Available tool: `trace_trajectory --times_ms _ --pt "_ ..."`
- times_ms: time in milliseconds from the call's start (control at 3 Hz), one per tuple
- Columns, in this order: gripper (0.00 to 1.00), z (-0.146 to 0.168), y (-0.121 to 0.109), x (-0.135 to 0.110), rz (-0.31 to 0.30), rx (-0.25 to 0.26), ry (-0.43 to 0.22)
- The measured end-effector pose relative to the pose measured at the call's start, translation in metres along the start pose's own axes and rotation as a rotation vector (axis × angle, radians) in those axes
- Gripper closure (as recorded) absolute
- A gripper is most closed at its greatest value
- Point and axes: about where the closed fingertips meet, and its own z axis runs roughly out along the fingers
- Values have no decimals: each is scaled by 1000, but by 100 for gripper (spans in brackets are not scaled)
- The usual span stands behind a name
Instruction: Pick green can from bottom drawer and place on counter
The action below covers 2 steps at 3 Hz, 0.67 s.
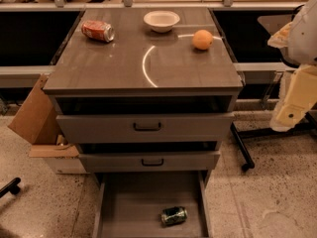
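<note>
The bottom drawer is pulled out wide, its plain floor open to view. The green can lies on its side on that floor, right of the middle and toward the near end, its long axis running roughly left to right. It touches neither side wall.

Above it, two drawers with black handles are each pulled out a little, the top one further than the middle one.

The desk shows a curved white reflection across its middle. A red can lies on its side at the back left. A white bowl stands upright at the back centre. An orange sits to the bowl's right and a little nearer, well apart from the red can.

The claw hangs at the right edge of the view, beside the cabinet and clear of it, well above the height of the desk top. It is well apart from the green can and holds nothing that can be seen. Whether it is apart or together I cannot tell.

A cardboard box leans against the cabinet's left side. A black leg slants over the speckled floor to the right.
</note>
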Motion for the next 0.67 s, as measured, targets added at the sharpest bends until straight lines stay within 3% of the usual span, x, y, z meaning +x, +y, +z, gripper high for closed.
trace_trajectory --times_ms 333,667 --pt "0 -1 0 0 0 2 -1" --pt "0 -5 5 -6 -34 -17 -51"
